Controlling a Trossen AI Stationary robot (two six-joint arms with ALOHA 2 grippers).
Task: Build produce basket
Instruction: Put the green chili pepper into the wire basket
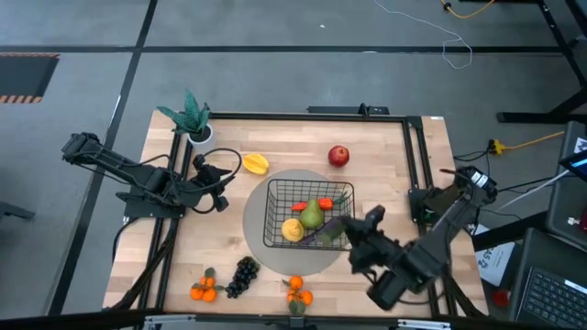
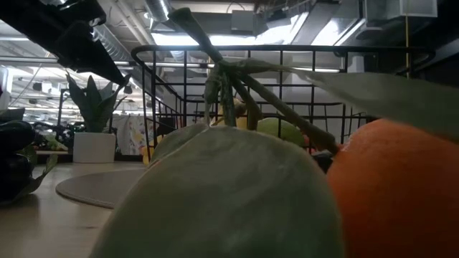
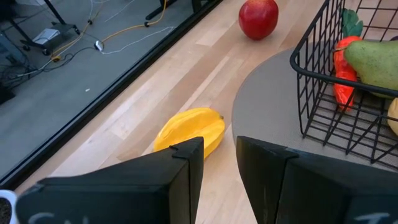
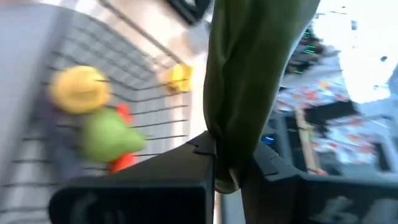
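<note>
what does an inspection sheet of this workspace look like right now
surface: wooden table, round grey mat under the basket
job's things: basket holds pear, lemon, carrot; starfruit, apple, grapes, tangerines still outside
clutter: potted plant
grippers: left gripper slightly open, empty, by the starfruit; right gripper shut on cucumber near the basket
cables: yellow cable on the floor
surroundings: grey floor

Basket (image 1: 307, 215) on round mat (image 1: 261, 240), mid-table; pear (image 1: 314, 214), lemon (image 1: 293, 230), carrot (image 1: 323, 203) inside. Starfruit (image 1: 256, 164) left of basket, apple (image 1: 338, 156) behind. Grapes (image 1: 243, 275), tangerines (image 1: 297, 293) along front edge. Potted plant (image 1: 191, 117) at far-left corner.
</note>
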